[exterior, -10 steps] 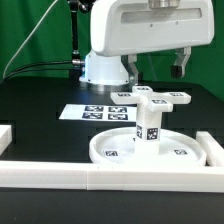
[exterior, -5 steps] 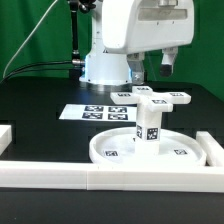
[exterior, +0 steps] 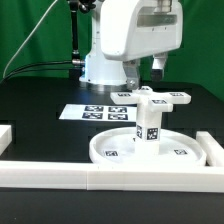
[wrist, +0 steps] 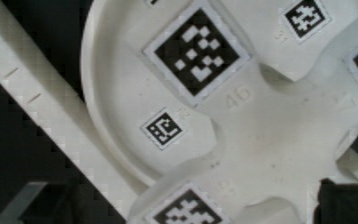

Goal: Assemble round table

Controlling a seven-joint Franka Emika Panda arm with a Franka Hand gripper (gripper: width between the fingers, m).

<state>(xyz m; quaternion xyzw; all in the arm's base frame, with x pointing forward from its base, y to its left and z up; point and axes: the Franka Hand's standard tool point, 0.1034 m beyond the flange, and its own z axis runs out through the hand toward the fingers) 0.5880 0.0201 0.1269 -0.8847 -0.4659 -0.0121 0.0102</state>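
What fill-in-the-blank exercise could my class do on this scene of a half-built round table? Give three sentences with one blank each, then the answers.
1. The short cylindrical leg stands upright in the middle of the large round ____.
2. The cross-shaped foot sits on top of the ____.
3. The marker board lies flat on the black ____.

Missing words: disc; leg; table

Setting: a robotics laboratory test cell. Indicators: a green backdrop curtain (exterior: 30,40) behind the work area; a black tabletop (exterior: 40,100) bounded by white border rails (exterior: 60,172); a fixed marker board (exterior: 95,112) printed with square tags; a white robot arm (exterior: 125,35) mounted at the tabletop's rear, with cabling alongside.
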